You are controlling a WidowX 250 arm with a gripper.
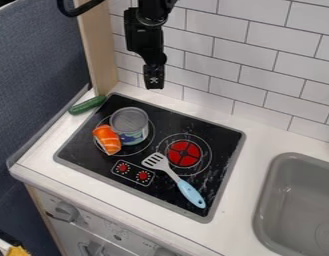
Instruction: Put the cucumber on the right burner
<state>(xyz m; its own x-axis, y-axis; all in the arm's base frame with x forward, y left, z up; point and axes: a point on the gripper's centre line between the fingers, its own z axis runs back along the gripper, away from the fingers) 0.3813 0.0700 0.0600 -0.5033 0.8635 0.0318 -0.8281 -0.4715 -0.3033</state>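
My gripper [154,82] hangs high at the top of the camera view, in front of the tiled wall and above the stove's back edge, touching nothing. The green cucumber [87,105] lies on the white counter at the stove's back left corner, beside the wooden post, lower and to the left of the gripper. The right burner [184,153] is a red disc with ring markings on the black stove top. A spatula's slotted head lies at that burner's left edge.
A grey can [129,126] and an orange sushi-like piece [107,139] occupy the left burner. The spatula [175,178] has a light blue handle pointing to the front right. A grey sink [265,200] is at the right, a wooden post [98,47] at the left.
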